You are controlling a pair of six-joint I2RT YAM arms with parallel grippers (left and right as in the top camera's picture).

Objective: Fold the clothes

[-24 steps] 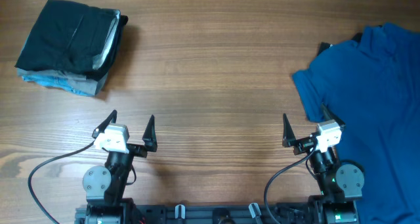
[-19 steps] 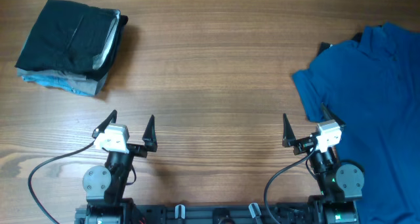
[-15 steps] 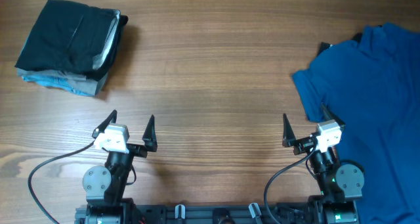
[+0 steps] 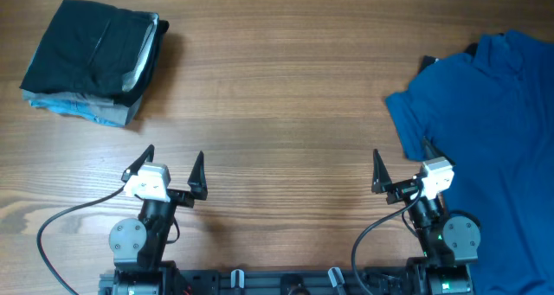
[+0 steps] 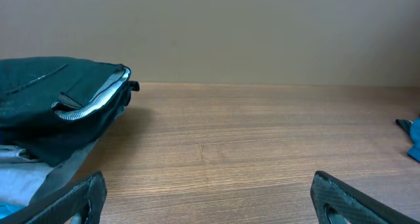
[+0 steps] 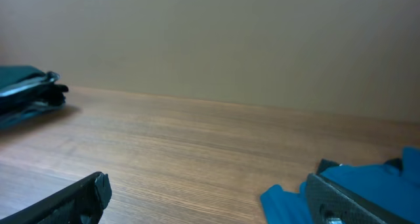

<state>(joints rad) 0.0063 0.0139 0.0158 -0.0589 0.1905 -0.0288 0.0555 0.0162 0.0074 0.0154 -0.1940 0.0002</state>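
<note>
A medium-blue polo shirt [image 4: 493, 122] lies spread and rumpled at the table's right side, running off the right edge; a bit of it shows in the right wrist view [image 6: 367, 184]. A stack of folded garments [image 4: 91, 61], black on top with grey and light blue beneath, sits at the far left and shows in the left wrist view [image 5: 59, 112]. My left gripper [image 4: 170, 167] is open and empty near the front edge. My right gripper [image 4: 402, 167] is open and empty, its right finger at the shirt's near-left edge.
A small black piece [image 4: 428, 63] pokes out from under the shirt's far-left edge. The wooden table [image 4: 277, 105] stretches between the stack and the shirt. The arm bases and cables sit along the front edge.
</note>
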